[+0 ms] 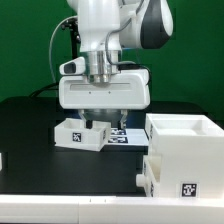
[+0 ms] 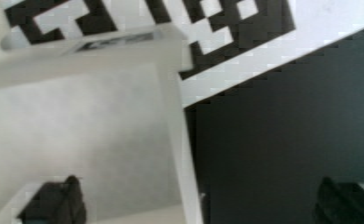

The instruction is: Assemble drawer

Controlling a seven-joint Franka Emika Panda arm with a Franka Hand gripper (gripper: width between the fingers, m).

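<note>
A small shallow white tray (image 1: pixel 80 133) with a black-and-white tag on its front lies on the black table in the middle of the exterior view. My gripper (image 1: pixel 99 124) hangs right over it, open. In the wrist view the gripper (image 2: pixel 204 203) straddles the tray's side wall (image 2: pixel 184 150): one dark finger (image 2: pixel 54 200) is inside the tray, the other (image 2: pixel 353 200) is over the black table outside it. Nothing is gripped. The tall white casing (image 1: pixel 183 160) stands at the exterior view's right front, with a tag low on its face.
The marker board (image 1: pixel 122 134) lies flat just behind the tray, and its tags show in the wrist view (image 2: pixel 143 25). A small white part (image 1: pixel 140 178) sticks out beside the casing. A white edge shows at the exterior view's far left (image 1: pixel 2 160).
</note>
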